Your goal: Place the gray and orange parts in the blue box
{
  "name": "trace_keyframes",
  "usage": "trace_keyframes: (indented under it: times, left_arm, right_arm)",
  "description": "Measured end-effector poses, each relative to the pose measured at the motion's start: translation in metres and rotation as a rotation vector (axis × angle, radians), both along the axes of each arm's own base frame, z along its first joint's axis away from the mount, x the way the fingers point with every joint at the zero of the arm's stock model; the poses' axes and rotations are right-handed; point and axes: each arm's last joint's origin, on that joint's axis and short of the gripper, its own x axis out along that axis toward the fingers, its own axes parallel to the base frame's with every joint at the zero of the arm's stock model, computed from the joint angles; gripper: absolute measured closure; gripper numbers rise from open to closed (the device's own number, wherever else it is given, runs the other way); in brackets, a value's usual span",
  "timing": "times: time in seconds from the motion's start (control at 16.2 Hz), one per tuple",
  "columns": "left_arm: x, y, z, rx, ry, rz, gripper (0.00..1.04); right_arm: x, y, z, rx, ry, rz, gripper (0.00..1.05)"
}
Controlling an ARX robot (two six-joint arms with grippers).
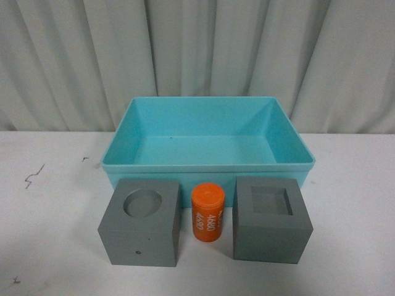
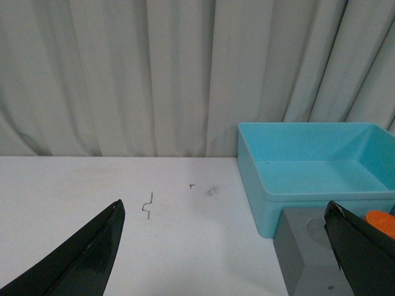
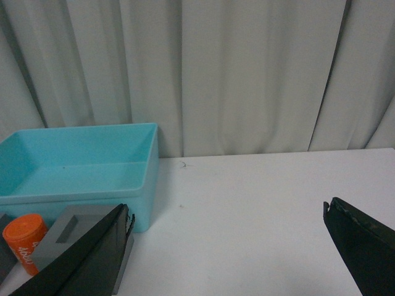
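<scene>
The empty blue box [image 1: 208,164] stands mid-table. In front of it sit a gray cube with a round recess [image 1: 141,222], an orange cylinder with white digits [image 1: 207,213] and a gray cube with a square recess [image 1: 270,219], in a row. Neither arm shows in the front view. My left gripper [image 2: 225,213] is open over bare table left of the round-recess cube [image 2: 305,253], with the blue box [image 2: 308,179] beyond. My right gripper [image 3: 228,216] is open over bare table right of the square-recess cube [image 3: 74,234], the orange cylinder [image 3: 23,240] and the blue box [image 3: 77,169].
A white table [image 1: 55,203] carries small dark marks [image 1: 34,176] at its left. Pale curtains [image 1: 197,55] hang close behind the box.
</scene>
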Motion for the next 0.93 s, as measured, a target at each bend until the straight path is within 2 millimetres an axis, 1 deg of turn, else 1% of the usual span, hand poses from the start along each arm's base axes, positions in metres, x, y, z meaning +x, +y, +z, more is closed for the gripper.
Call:
trace_keyframes:
  times: [0.93]
  left_arm:
    - [0.0, 0.0, 0.0, 0.0, 0.0, 0.0, 0.07]
  right_arm:
    - [0.0, 0.0, 0.0, 0.0, 0.0, 0.0, 0.06]
